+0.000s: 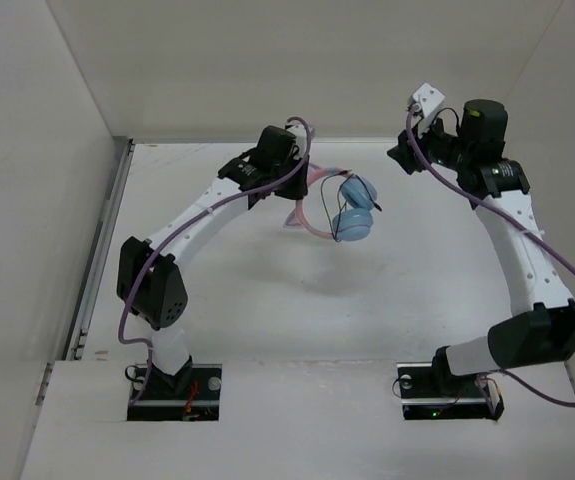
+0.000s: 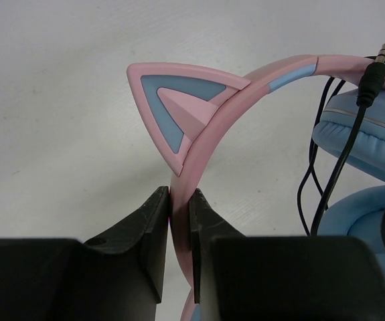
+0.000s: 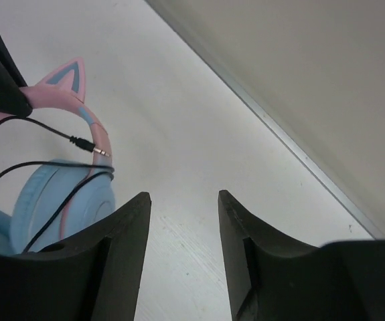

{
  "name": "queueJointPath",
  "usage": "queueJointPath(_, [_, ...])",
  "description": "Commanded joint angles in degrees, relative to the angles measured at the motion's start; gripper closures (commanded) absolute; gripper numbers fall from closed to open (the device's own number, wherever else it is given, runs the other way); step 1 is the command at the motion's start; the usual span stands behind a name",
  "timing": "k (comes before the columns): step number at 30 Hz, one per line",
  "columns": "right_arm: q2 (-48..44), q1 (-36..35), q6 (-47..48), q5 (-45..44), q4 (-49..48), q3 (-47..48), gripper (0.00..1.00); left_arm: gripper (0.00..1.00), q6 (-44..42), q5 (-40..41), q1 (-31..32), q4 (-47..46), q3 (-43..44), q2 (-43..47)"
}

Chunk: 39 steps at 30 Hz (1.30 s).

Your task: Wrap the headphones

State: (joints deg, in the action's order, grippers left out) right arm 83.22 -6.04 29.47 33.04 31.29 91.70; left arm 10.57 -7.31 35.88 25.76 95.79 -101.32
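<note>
Left gripper pinches the headphones; right gripper spread, near them, not touching.

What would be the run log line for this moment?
left fingers: shut on headphones headband | right fingers: open, empty | cable: draped over ear cups, plug loose

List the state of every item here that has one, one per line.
headphones: clamped by the pink headband in the left gripper.
cable: loose, looped over the ear cups, end unplugged.
left gripper: shut on the headband.
right gripper: open, empty.
</note>
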Motion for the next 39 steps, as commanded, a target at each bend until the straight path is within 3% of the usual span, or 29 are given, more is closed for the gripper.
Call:
queueJointPath(1, [-6.13,-1.20,-12.33,-6.22,-17.22,-3.10,0.49,0.99,1.21,1.68,-1.91,-5.54,0.10,0.07])
queueJointPath(11, [-11.85,-3.14,-17.26,-10.36,-18.19,-10.31,0.48,0.99,0.68,8.10,-5.69,-9.05,-1.13,-6.69])
queueJointPath(21, [-15.37,-2.26,-17.70,-10.27,-16.44,-13.65,0.47,0.99,2.09,6.61,-11.40,-10.64,-2.36,-12.06])
queueJointPath(31, [-15.02,-1.65,-17.87,-10.01,-15.56,-14.18,0.46,0.97,4.02,2.92,-13.07,-10.29,-1.66,-15.84])
queueJointPath(39, [-14.75,-1.65,-17.52,-9.83,-15.12,-14.36,0.46,0.78,4.55,3.27,-13.16,-10.03,-1.83,-16.98])
